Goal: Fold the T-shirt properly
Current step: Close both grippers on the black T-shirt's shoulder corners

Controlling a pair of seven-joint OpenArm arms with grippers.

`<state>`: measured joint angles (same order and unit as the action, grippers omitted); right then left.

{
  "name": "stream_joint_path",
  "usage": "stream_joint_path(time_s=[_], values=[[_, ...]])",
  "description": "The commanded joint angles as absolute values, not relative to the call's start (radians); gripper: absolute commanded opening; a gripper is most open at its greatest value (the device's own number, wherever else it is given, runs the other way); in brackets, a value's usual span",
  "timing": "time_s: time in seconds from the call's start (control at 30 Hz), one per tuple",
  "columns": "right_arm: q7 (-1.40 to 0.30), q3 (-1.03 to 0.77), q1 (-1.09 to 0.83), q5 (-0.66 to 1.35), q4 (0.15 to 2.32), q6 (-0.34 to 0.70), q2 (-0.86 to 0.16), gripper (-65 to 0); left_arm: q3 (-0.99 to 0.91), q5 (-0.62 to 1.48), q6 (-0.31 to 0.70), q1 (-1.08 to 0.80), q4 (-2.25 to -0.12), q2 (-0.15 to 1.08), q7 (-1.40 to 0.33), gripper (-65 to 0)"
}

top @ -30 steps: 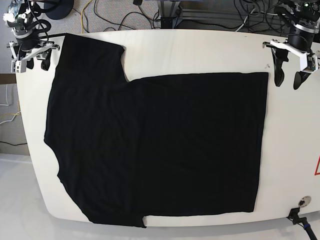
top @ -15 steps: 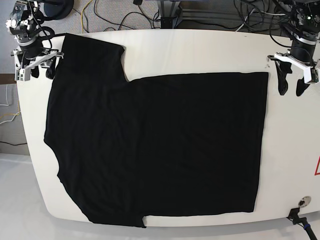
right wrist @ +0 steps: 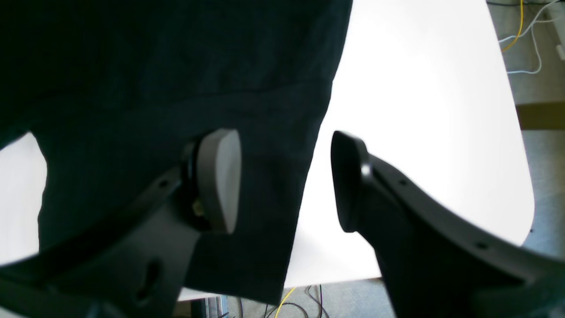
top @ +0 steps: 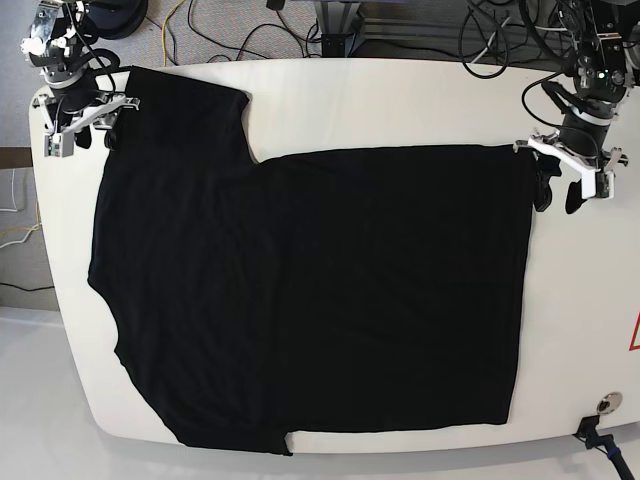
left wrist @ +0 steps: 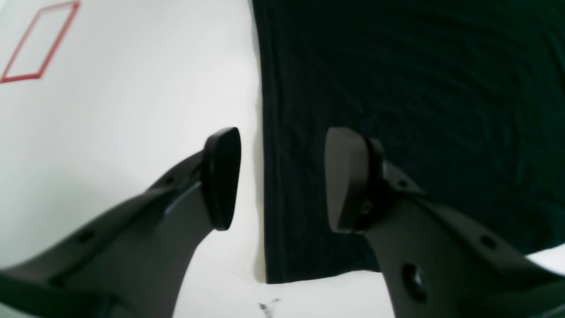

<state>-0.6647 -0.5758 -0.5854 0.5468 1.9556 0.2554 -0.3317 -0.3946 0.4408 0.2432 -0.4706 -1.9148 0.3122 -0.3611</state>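
The T-shirt point(top: 300, 290) lies spread flat, plain black side up, across most of the white worktop point(top: 400, 100). In the base view one sleeve reaches toward the far left corner of the worktop, another runs down to the near edge, and the straight hem runs along the right side.

The left pincer point(top: 558, 192) hangs at the far right corner of the cloth in the base view. Its own wrist camera shows the left pincer point(left wrist: 282, 176) with its two dark pads well apart — one pad point(left wrist: 220, 176) over bare worktop point(left wrist: 123, 110), the other above the black cloth point(left wrist: 397, 88), and the hem edge running up between them. Nothing is clamped; the pads are well clear of the surface. A red outlined mark point(left wrist: 37, 44) sits on the worktop off to the side.

The right pincer point(top: 90, 125) hangs at the sleeve in the far left corner. From its wrist camera the right pincer point(right wrist: 287, 176) also stands apart: the pale pad point(right wrist: 218, 179) is over the sleeve cloth point(right wrist: 176, 88), the dark finger over the white worktop point(right wrist: 419, 110), the sleeve's edge passing between them. It grips nothing.

Cables point(top: 250, 30) trail on the floor beyond the worktop, a yellow one among them.
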Motion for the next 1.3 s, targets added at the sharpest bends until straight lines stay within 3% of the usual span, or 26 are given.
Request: stream_joint_path(time_s=[0.0,0.7,0.97,1.27], values=[[-0.65,-0.59,-0.581,0.566,1.976,0.262,-0.338,-32.7,-0.398,0.45,0.243,-0.472,-1.934,0.316,-0.332,-36.3],[-0.688,-0.594,-0.442,0.535,1.731,0.271,-0.301,-32.4,-0.383,0.445,0.236,-0.461,-1.772,0.303,-0.351,-36.4],[-0.683,-0.595,-0.448,0.5,1.707,0.274,-0.296,-32.5,-0.367,0.425,0.238,-0.428,-1.653,0.301,-0.357,-36.1],[-0.697,-0.539,-0.438,0.49,1.695,0.283,-0.295,-32.3,-0.403,0.433,0.246,-0.441,-1.658,0.292,-0.384,-35.3]])
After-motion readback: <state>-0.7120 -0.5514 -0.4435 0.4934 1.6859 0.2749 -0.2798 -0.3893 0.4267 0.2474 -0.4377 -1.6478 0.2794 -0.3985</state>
